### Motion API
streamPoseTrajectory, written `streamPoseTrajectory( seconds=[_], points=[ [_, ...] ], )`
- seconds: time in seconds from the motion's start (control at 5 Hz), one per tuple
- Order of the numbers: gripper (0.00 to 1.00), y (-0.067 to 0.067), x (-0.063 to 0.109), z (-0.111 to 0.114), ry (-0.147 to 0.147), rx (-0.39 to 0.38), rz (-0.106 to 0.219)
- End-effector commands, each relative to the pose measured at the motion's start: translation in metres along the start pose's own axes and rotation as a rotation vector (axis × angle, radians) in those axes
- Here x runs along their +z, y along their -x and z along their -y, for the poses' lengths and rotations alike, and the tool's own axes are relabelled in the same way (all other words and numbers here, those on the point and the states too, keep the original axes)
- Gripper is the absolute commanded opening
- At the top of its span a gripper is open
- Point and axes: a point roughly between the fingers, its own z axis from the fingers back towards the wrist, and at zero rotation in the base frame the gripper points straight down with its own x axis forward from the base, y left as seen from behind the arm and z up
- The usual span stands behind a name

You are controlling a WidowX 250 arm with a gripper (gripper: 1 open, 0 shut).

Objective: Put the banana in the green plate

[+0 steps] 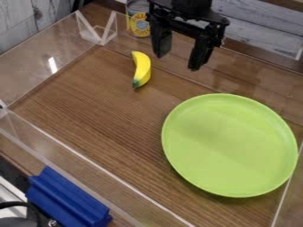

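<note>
Blue block (66, 206) sits nearest us; green plate (229, 144) empty, banana (141, 68) on desk (95, 115) w/ gripper (178, 51) open beside it. Smooth banana may slip or roll if we pinch off-centre.

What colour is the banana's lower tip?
Greenish, on an otherwise yellow banana; the single camera view shows it.
</note>
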Motion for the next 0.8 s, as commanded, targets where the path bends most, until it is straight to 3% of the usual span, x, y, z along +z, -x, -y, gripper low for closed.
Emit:
streamPoseTrajectory(
  seconds=[0.0, 0.4, 0.6],
  points=[
    [1.00, -0.006, -0.007, -0.011, 0.004, 0.013, 0.003],
    [1.00, -0.025, -0.015, -0.046, 0.019, 0.021, 0.033],
    [1.00, -0.029, -0.021, -0.053, 0.020, 0.012, 0.034]
  ],
)
